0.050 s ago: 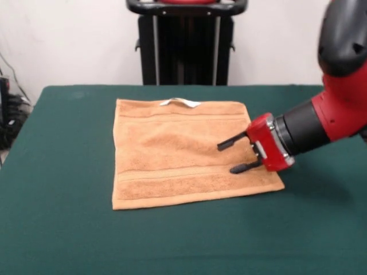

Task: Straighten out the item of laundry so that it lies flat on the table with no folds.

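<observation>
You see the towel (183,154) spread nearly flat mid-table (57,229), its white tag (180,102) at the far edge. From the right, your arm (332,114) lies low and sideways, claw (232,157) spread wide, empty, over the towel's right side.

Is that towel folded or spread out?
Spread: the towel lies open on the table, all four edges showing, only slight ripples near the claw.

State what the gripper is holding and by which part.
Nothing. The gripper is open above the towel near its right edge, with no cloth between its fingers.
</observation>
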`<move>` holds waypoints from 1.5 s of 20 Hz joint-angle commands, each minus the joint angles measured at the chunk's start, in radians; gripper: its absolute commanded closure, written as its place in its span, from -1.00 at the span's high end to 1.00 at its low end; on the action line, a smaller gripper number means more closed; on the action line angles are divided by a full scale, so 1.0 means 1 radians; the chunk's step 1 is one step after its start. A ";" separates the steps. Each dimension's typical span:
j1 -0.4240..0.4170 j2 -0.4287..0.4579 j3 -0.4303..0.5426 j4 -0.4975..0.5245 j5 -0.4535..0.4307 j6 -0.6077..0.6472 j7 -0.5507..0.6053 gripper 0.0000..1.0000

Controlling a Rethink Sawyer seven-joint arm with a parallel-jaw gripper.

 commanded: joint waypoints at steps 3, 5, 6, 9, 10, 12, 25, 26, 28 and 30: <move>-0.071 0.162 0.112 -0.162 0.095 -0.257 0.403 1.00; -0.073 0.125 0.192 -0.135 0.084 -0.304 0.380 1.00; -0.074 0.094 0.265 -0.102 0.089 -0.379 0.353 1.00; -0.108 -0.025 0.519 0.005 0.106 -0.552 0.243 1.00; -0.199 -0.178 0.811 0.145 0.078 -0.759 0.062 1.00; -0.313 -0.293 1.032 0.245 -0.046 -0.916 -0.025 1.00; -0.445 -0.396 1.207 0.267 -0.538 -1.081 0.249 1.00; -0.449 -0.397 1.213 0.267 -0.543 -1.073 0.250 1.00; -0.453 -0.398 1.218 0.265 -0.551 -1.052 0.250 1.00; -0.443 -0.396 1.203 0.260 -0.545 -1.036 0.257 1.00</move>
